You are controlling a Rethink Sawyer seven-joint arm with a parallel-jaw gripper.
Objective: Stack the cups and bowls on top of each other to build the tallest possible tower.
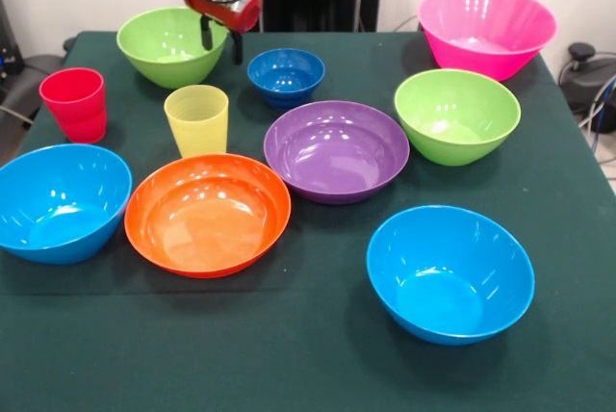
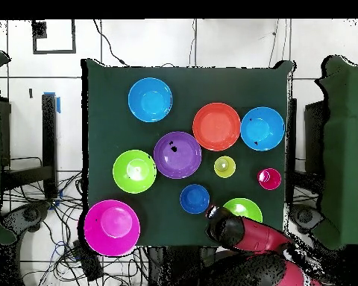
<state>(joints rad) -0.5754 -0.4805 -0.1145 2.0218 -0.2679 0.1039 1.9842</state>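
Light blue bowl [image 1: 449, 273] lower right, mouth up, orange bowl [image 1: 208, 214] left of it, all bowls unstacked, gripper [image 1: 220, 42] fingers apart, empty, above lime green bowl [image 1: 171, 45] at upper left.

All eight bowls appeared to be moulded plastic with a smooth, glossy finish showing bright highlights: the pink bowl [image 1: 486, 29], purple bowl [image 1: 336, 150], orange bowl [image 1: 208, 213], dark blue bowl [image 1: 286, 75], both lime green bowls [image 1: 457, 115] [image 1: 171, 44], and both light blue bowls [image 1: 449, 272] [image 1: 62, 200]. The red cup [image 1: 75, 103] was opaque plastic with a duller sheen. The yellow cup [image 1: 197, 118] was translucent plastic with fine ridges on its wall. The bench [image 1: 289, 354] was covered in dark green matt cloth. The pincer [image 1: 221, 38] had a glossy red housing and matt black fingers.
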